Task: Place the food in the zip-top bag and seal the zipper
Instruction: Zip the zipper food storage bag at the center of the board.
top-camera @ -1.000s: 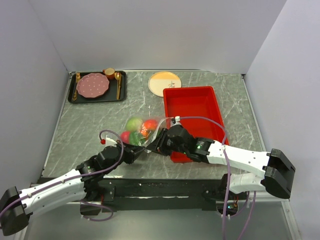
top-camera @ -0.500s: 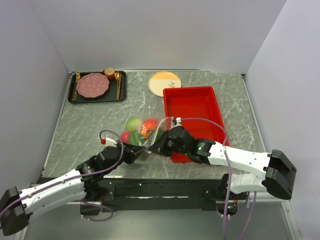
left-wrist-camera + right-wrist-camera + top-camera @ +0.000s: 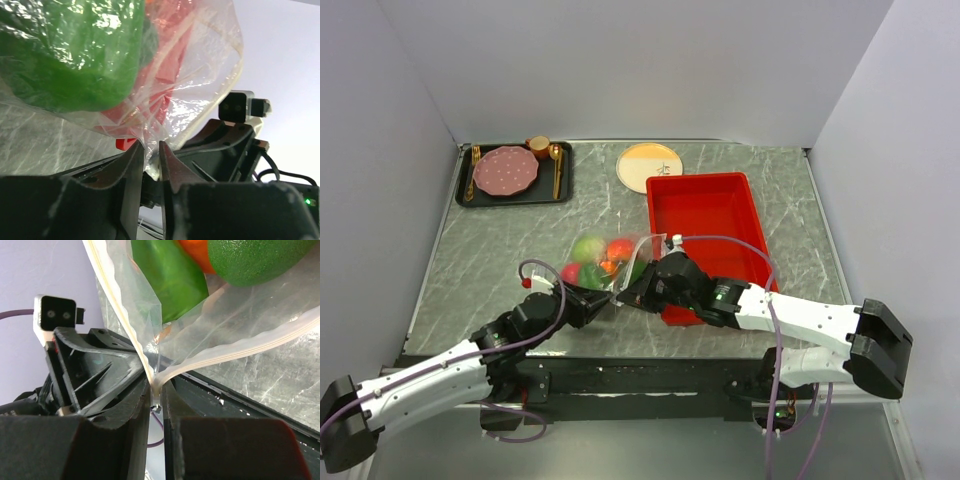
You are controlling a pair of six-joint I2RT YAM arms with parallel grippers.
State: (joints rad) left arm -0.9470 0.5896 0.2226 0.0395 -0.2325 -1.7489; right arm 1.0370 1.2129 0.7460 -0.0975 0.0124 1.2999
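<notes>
The zip-top bag lies on the table left of the red tray. The food is inside it: a light green ball, a red one and a pinkish-red one. Through the plastic, the wrist views show a big green piece, a green pepper and an orange piece. My right gripper is shut on the zipper at the bag's near corner. My left gripper stands slightly open beside it, bag film loose between its fingers.
The red tray sits just right of the bag, under my right arm. A black tray with a pink plate is at the back left. A round yellow-and-white plate lies behind the red tray.
My right gripper stayed in place at the bag's near edge and closed on the zipper. My left gripper's fingers have parted slightly. The bag has barely moved.
</notes>
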